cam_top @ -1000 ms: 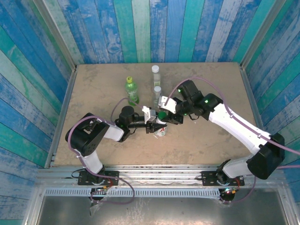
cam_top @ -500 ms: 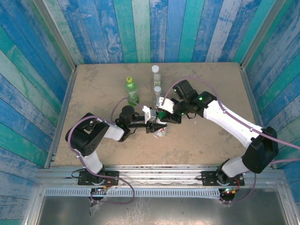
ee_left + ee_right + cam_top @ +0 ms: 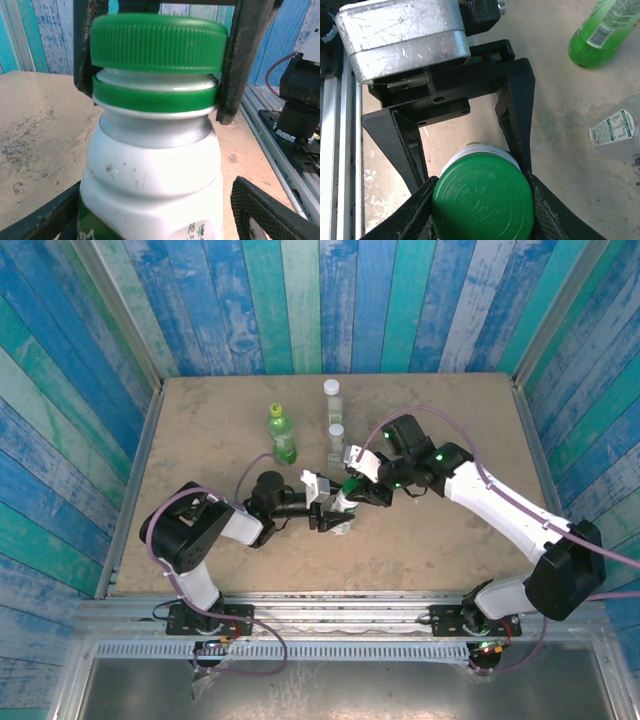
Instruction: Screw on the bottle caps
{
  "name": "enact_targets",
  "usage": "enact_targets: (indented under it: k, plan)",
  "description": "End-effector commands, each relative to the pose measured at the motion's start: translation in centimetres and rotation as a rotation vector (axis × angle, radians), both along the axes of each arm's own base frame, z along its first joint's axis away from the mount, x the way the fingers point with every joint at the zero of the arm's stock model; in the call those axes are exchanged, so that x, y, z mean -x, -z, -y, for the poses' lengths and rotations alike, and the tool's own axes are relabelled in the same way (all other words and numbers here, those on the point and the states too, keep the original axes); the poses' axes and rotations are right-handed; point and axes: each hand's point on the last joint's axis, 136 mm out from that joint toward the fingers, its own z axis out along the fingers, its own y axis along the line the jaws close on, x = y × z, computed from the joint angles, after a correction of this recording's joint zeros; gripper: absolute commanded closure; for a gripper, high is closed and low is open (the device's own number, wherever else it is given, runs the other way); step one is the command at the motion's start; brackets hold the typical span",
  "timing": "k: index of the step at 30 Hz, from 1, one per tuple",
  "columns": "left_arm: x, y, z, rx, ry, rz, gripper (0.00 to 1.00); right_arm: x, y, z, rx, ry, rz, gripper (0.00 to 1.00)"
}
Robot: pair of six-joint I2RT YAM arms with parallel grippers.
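Both grippers met at the white bottle (image 3: 150, 170): left gripper (image 3: 333, 519) open around its body, right gripper (image 3: 351, 487) pinching the dark green cap (image 3: 158, 42) atop its neck. The cap looked stiff, light and ribbed, best held by its rim.

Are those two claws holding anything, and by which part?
The left gripper stands open around the white bottle's body; the right gripper pinches the dark green cap on it by its ribbed sides.
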Motion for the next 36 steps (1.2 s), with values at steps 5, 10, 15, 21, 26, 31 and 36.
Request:
enact_targets:
  k: [5,10,15,21,26,31,36]
  plan:
    - [0.4,-0.9,0.2,0.031,0.024,0.010,0.32,0.8,-0.1,-0.5,-0.065,-0.020,-0.043,0.70]
    - [0.4,-0.7,0.4,0.026,0.030,0.000,0.43,1.3,-0.1,-0.5,-0.070,-0.048,-0.044,0.69]
    - [0.4,-0.6,0.4,0.025,0.032,-0.004,0.50,1.3,-0.1,-0.3,-0.055,-0.048,-0.036,0.65]
    - [0.4,-0.6,0.3,0.019,0.027,0.004,0.52,1.3,-0.6,0.5,-0.044,-0.028,0.013,0.44]
    - [0.4,-0.5,0.3,0.009,0.029,0.010,0.51,1.2,-1.0,1.2,-0.030,-0.003,0.056,0.40]
    - [0.5,-0.3,0.3,0.001,0.034,0.018,0.51,1.0,-1.8,0.9,-0.043,-0.006,0.060,0.42]
    - [0.5,-0.2,0.3,-0.008,0.035,0.024,0.50,0.7,-1.7,0.4,-0.032,-0.022,0.033,0.48]
